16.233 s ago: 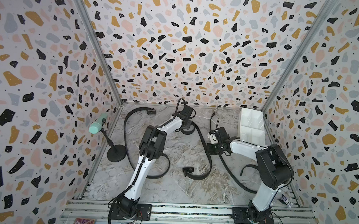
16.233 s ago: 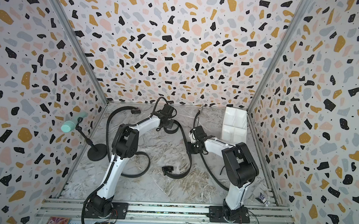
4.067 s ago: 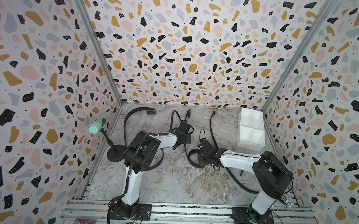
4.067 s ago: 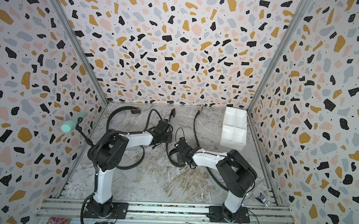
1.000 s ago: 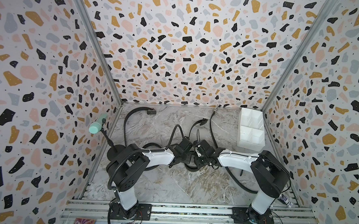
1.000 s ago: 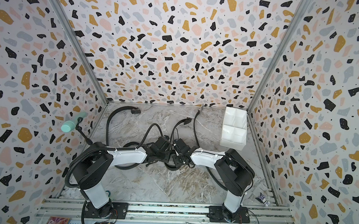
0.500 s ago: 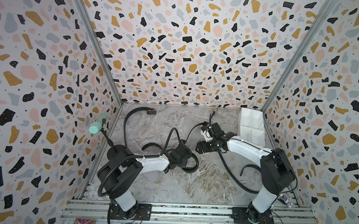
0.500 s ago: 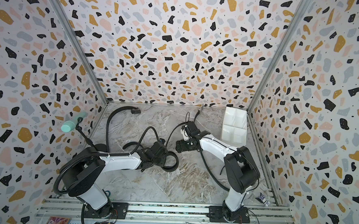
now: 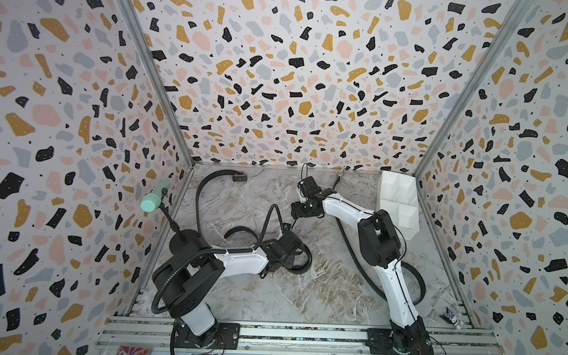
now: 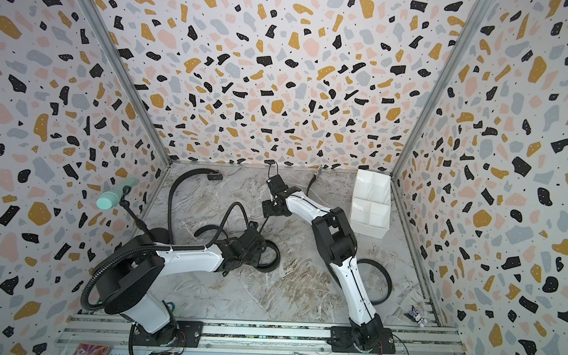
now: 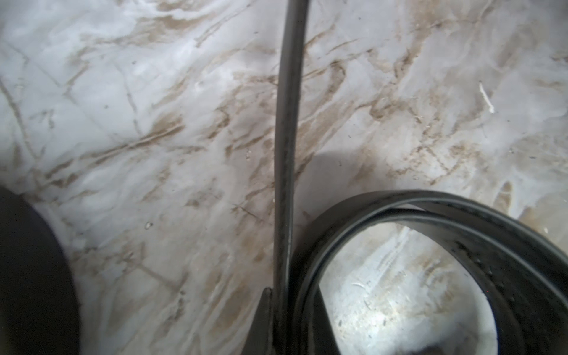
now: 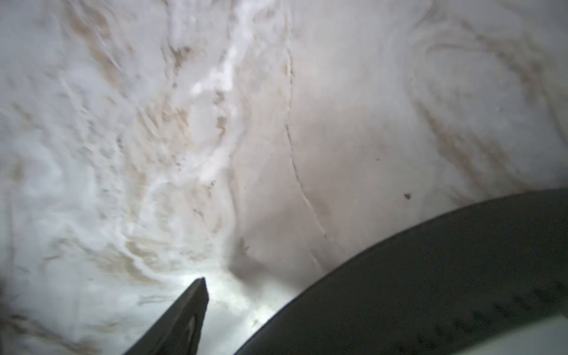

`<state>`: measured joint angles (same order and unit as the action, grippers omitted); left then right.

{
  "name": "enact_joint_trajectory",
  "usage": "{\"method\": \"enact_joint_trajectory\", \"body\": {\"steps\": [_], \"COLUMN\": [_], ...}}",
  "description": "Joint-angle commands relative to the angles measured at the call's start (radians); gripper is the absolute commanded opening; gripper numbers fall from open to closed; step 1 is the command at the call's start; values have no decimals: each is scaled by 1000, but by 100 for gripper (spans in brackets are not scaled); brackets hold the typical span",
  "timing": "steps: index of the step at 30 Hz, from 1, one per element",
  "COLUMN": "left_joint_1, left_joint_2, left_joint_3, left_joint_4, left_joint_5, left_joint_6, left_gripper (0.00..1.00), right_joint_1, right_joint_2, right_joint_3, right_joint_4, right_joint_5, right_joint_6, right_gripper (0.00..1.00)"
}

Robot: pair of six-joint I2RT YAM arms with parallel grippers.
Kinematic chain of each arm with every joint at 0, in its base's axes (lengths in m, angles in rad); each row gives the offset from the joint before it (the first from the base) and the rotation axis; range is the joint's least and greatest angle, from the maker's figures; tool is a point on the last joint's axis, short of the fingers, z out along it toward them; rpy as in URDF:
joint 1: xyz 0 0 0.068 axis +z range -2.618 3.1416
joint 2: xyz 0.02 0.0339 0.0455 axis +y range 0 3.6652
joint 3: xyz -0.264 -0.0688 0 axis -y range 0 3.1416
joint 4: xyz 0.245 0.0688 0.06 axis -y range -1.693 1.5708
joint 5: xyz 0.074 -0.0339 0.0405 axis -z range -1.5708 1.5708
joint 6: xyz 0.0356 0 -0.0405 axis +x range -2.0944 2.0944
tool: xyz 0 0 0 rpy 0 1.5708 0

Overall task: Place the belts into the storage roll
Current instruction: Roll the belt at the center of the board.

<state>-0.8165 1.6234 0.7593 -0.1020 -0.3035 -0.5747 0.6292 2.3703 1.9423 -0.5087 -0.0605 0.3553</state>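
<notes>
My left gripper (image 9: pixel 296 255) (image 11: pixel 284 307) is shut on a wide black belt (image 9: pixel 309 260) (image 11: pixel 461 221). That belt is curled into a loose coil on the marble floor near the middle. My right gripper (image 9: pixel 299 212) (image 12: pixel 276 285) hangs open further back with the free end of the coiled belt between its jaws. Only one of its fingers (image 12: pixel 184 313) shows. A second wide belt (image 9: pixel 202 194) arcs along the back left. A thin belt (image 9: pixel 347 245) with a silver buckle (image 9: pixel 341 170) runs under my right arm. The storage roll (image 9: pixel 398 204) (image 10: pixel 371 203), a white divided box, stands at the back right, its visible cells empty.
A mint-green cylinder (image 9: pixel 153 200) on a black stand leans at the left wall. The left arm's ribbed hose (image 9: pixel 269 217) arches over the middle. A broad blurred dark band (image 12: pixel 445 276) fills a corner of the right wrist view. Patterned walls close three sides.
A second ago my right gripper was at the coil beside the left one. It has since drawn away toward the back wall. The left gripper keeps its hold and has barely shifted.
</notes>
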Motion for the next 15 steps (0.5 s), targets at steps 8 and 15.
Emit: {"method": "enact_joint_trajectory", "body": {"steps": [8, 15], "left_joint_1": [54, 90], "left_joint_2": [123, 171], "left_joint_3": [25, 97], "left_joint_4": [-195, -182], "left_joint_5": [-197, -259], "left_joint_6": [-47, 1], "left_gripper": [0, 0], "right_joint_1": [33, 57], "right_joint_2": [-233, -507], "right_joint_3": [-318, -727], "right_joint_4": [-55, 27], "right_joint_5": [26, -85], "right_joint_6": [7, 115], "right_gripper": [48, 55]}}
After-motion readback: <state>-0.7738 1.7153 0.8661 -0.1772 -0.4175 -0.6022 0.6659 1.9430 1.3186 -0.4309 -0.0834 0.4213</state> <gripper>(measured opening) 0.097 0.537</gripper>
